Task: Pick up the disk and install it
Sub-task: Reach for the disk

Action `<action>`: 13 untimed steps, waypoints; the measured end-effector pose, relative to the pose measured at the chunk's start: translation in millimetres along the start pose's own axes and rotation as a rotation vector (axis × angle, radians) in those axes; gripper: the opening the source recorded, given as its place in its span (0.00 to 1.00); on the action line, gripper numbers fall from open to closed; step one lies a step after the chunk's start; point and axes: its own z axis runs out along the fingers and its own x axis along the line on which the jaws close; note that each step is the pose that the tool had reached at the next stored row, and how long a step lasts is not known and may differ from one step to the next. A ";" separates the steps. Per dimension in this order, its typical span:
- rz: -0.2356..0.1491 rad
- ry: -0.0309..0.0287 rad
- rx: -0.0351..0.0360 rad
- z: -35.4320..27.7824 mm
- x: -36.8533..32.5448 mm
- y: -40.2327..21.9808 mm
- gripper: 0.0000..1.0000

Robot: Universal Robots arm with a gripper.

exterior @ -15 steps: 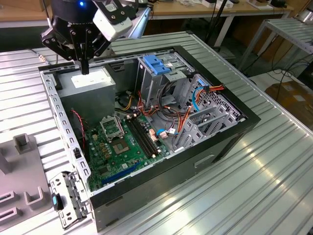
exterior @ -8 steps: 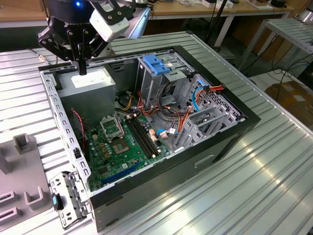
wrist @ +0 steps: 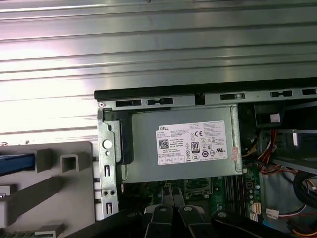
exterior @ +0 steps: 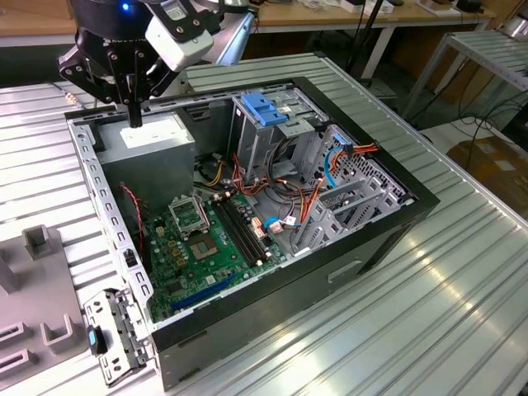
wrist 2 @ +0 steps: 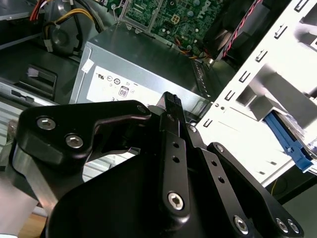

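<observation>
Your gripper [exterior: 132, 118] hangs over the power supply [exterior: 157, 140] at the case's [exterior: 247, 318] corner, jaws pressed together and empty, likely in transit.

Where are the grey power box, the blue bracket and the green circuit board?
grey power box [wrist: 195, 142], first wrist view, middle of its labelled face.
blue bracket [exterior: 262, 110], exterior view, its flat top.
green circuit board [exterior: 169, 268], exterior view, a bare green part.
</observation>
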 end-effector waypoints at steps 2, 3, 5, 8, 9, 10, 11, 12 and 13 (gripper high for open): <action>0.000 0.0000 0.0000 0.0 1.2 -0.1 0.11; 0.000 0.0000 0.0000 0.0 1.8 -0.1 0.11; 0.000 0.0000 0.0001 -0.1 3.6 -0.3 0.11; 0.000 0.0000 0.0000 -0.1 8.4 -0.7 0.11; 0.000 0.0000 0.0000 -0.2 10.5 -0.8 0.11; 0.000 0.0000 0.0000 -0.3 16.2 -1.2 0.11; 0.000 -0.0001 -0.0001 -0.2 19.5 -1.5 0.11; 0.000 -0.0001 -0.0003 -0.2 21.5 -1.6 0.11; 0.000 0.0002 -0.0022 -0.3 24.5 -1.9 0.11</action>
